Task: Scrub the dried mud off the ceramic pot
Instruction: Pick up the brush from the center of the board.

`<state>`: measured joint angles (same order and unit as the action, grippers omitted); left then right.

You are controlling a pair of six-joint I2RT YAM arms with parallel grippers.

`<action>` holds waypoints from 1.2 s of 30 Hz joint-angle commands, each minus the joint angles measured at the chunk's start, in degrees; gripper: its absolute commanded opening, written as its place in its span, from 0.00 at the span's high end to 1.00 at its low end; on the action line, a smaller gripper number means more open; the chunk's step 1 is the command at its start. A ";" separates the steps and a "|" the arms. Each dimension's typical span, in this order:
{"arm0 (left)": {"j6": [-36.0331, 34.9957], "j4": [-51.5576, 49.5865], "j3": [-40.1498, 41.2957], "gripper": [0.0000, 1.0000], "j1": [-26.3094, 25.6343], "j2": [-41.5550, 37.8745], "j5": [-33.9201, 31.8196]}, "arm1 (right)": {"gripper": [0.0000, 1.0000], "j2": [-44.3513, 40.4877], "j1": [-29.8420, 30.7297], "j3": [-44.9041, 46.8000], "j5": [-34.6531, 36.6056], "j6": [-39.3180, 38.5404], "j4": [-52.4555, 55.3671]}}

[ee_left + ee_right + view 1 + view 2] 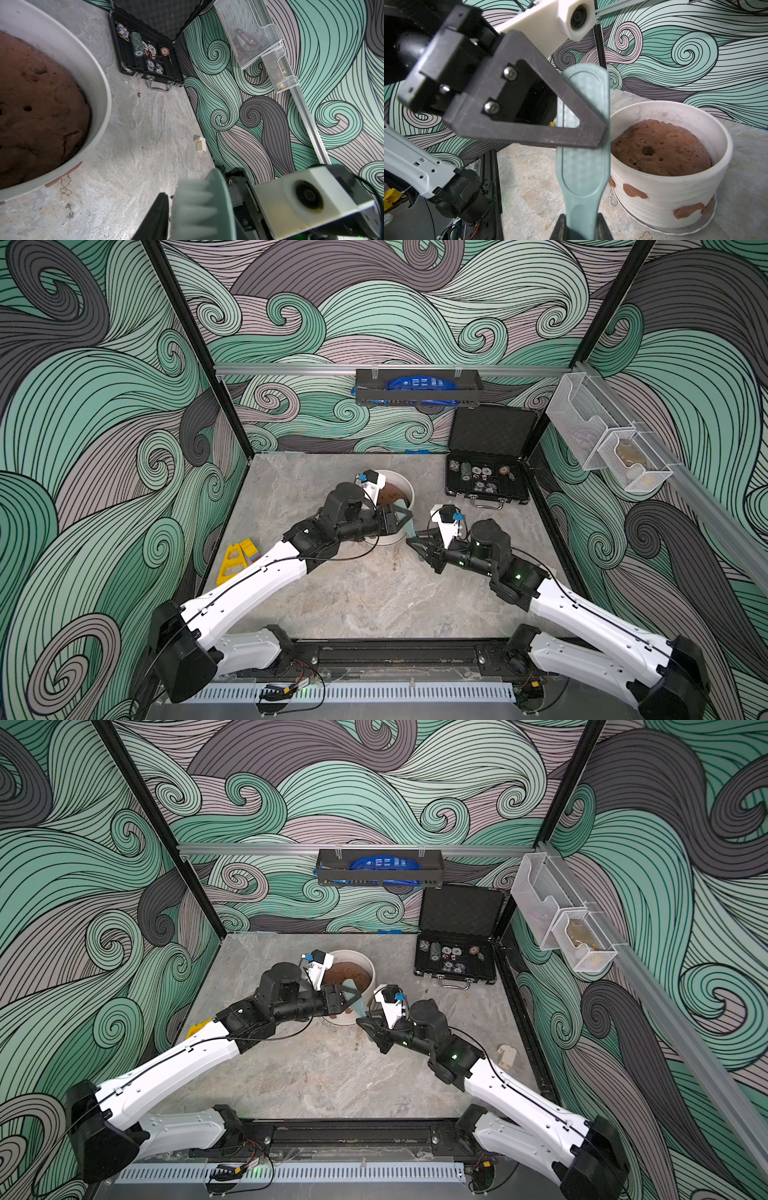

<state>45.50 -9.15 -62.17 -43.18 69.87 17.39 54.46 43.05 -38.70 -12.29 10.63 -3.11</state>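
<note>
Ceramic pot: the ceramic pot (pixel 675 193) stands upright on the desk (pixel 533 187), with a domed brown soil mass (pixel 660 149) inside it.
Dried mud: reddish patches of dried mud (pixel 634 192) stick low on the pot's ribbed outer wall, on the side facing the arms.
Brush: a teal scrub brush (pixel 583 166) hangs just beside the pot, clear of the desk and apart from the pot's wall.
Right end effector: the right end effector (pixel 581 228) is clamped narrow on the brush's handle end.
Left end effector: the left end effector (pixel 356 997), near the pot's rim, has one finger against the bristle side of the brush head. The other finger is hidden, so I cannot tell whether it is pinching the brush.
Step in hand: probably a handover or a two-handed steadying of the brush before scrubbing.
Doing it well: make one hold firm before the other lets go. Grip hard plastic rather than soft bristles. Turn the bristles toward the pot's wall. Press on the patches lightly enough that the pot neither slides nor tips, ideally with the free arm bracing the pot's rim.
</note>
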 commanded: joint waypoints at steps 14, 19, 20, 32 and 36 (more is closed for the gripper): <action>-3.24 9.07 1.09 0.87 0.42 -3.47 0.57 | 0.75 1.10 -0.30 -1.65 -4.32 -0.19 -1.15; -5.95 11.67 1.04 0.87 2.42 -4.46 4.81 | 0.54 -1.13 -4.19 -0.28 -12.14 3.47 -3.94; -7.31 12.01 0.65 0.87 2.78 -4.47 6.60 | 0.51 -1.65 -5.97 0.26 -16.12 4.47 -5.49; -19.12 23.16 2.34 0.87 9.91 -6.83 26.70 | 0.39 -1.47 -19.57 3.61 -48.00 18.61 -27.73; -20.85 25.73 2.06 0.86 10.00 -6.42 28.00 | 0.40 0.62 -18.80 2.80 -50.48 20.81 -31.71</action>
<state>27.73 11.40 -59.72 -33.45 63.94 41.43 54.15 23.83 -35.27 -57.56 28.49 -29.69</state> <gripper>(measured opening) 0.236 0.600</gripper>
